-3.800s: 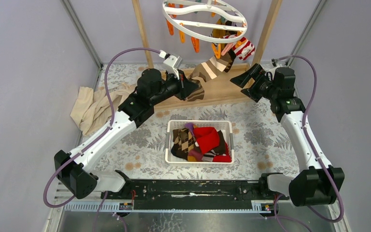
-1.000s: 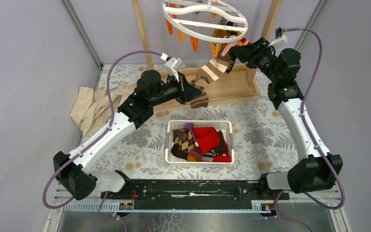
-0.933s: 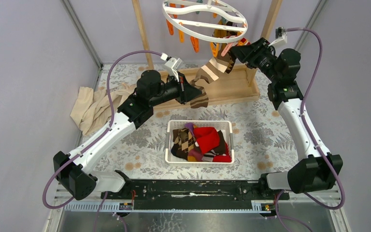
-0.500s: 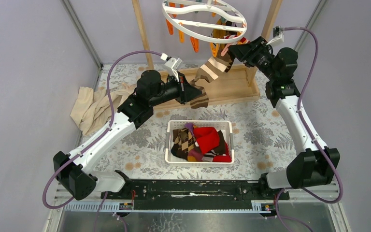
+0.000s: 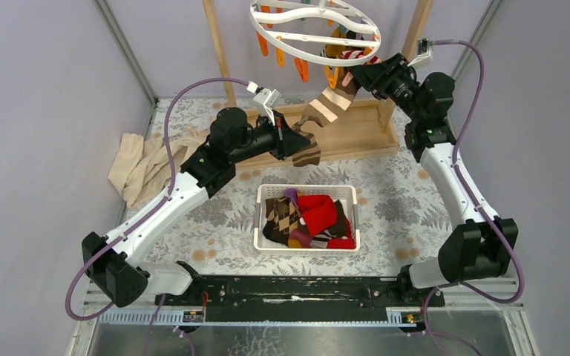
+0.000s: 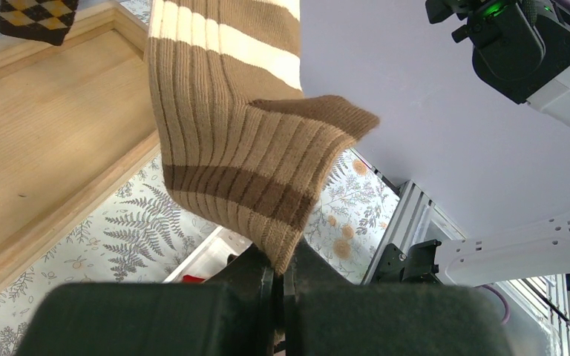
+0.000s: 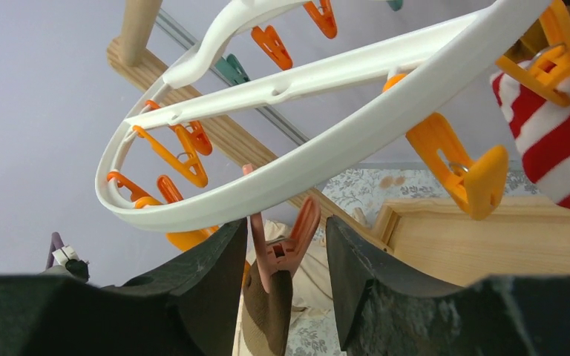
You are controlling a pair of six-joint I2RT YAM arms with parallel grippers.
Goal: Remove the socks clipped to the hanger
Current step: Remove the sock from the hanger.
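Observation:
The white ring hanger (image 5: 315,30) hangs at the top centre with orange clips (image 7: 460,167). A brown-and-cream striped sock (image 5: 325,104) stretches from a salmon clip (image 7: 286,248) down to my left gripper (image 5: 300,144). That gripper (image 6: 280,278) is shut on the sock's (image 6: 237,148) lower end. My right gripper (image 7: 286,259) is open at the ring's right edge (image 5: 364,70), one finger (image 7: 208,274) on each side of the salmon clip's handles. A red-and-white striped sock (image 7: 557,141) is clipped beside it, and a brown argyle sock (image 6: 37,15) hangs further back.
A white basket (image 5: 258,215) in the table's middle holds several socks, red and argyle among them. A beige cloth (image 5: 145,167) lies at the left. The wooden rack's base (image 5: 356,133) and its two posts stand under and behind the hanger.
My right arm has risen from the rack's base to the hanger and edged left, bringing its open jaws around the salmon clip. The left gripper holds the sock in the same place.

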